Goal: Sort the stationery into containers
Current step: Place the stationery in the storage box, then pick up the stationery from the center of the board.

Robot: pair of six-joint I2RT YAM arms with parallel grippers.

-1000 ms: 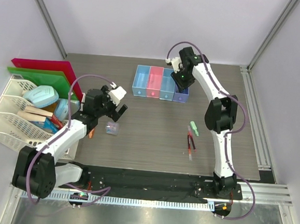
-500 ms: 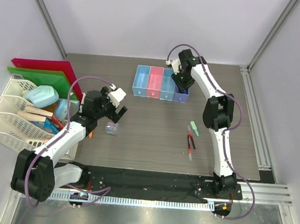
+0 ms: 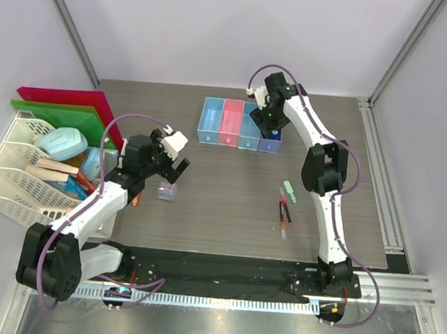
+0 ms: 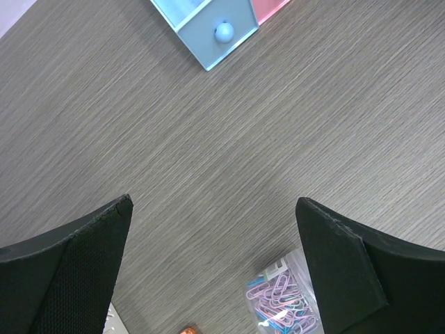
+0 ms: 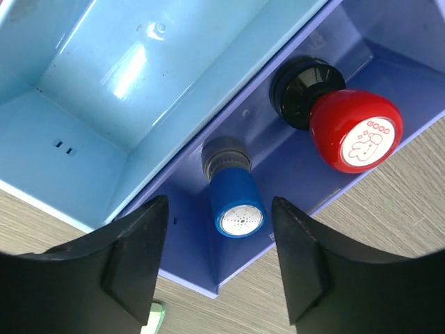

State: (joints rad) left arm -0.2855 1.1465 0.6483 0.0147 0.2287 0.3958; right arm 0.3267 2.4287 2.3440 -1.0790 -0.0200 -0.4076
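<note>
The four joined containers (image 3: 211,124) stand at the back of the table. My right gripper (image 3: 269,124) hangs open over the purple box (image 5: 389,76). A blue stamp (image 5: 235,198) and a red stamp (image 5: 351,129) lie in that box, the blue one between my open right fingers (image 5: 219,209) without touching them. My left gripper (image 3: 173,168) is open and empty well above the table, near a clear packet of paper clips (image 3: 166,191), which also shows in the left wrist view (image 4: 285,300). A green eraser (image 3: 288,191) and thin red-and-black pens (image 3: 283,215) lie at the middle right. An orange marker (image 3: 136,199) lies by the left arm.
White mesh trays (image 3: 5,185) with pale blue objects stand at the left, with red (image 3: 58,98) and green (image 3: 61,113) folders behind them. The light blue box (image 5: 139,83) beside the purple one holds nothing. A metal rail runs along the right edge.
My right gripper has shifted slightly over the purple box. The left arm has hardly moved.
</note>
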